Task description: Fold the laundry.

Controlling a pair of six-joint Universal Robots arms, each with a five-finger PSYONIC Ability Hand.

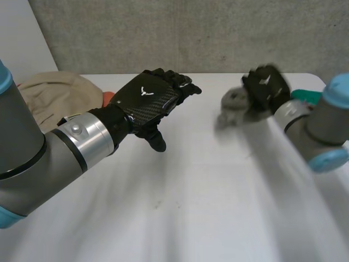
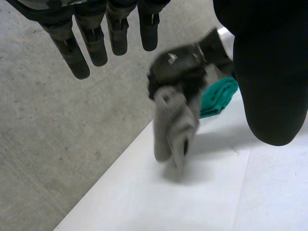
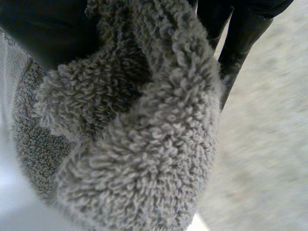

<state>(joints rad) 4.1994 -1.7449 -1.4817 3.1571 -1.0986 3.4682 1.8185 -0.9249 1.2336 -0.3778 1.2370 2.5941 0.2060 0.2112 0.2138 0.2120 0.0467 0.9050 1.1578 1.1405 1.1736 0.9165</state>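
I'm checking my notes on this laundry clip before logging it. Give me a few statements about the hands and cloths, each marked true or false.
1. The right hand holds a grey towel. True.
2. The left hand grips the beige cloth. False: its fingers are straight and hold nothing; the beige cloth lies apart from it, at the table's far corner.
3. A teal cloth lies close by the right hand. True.
4. The grey towel lies flat and folded on the table. False: it hangs bunched from the right hand.
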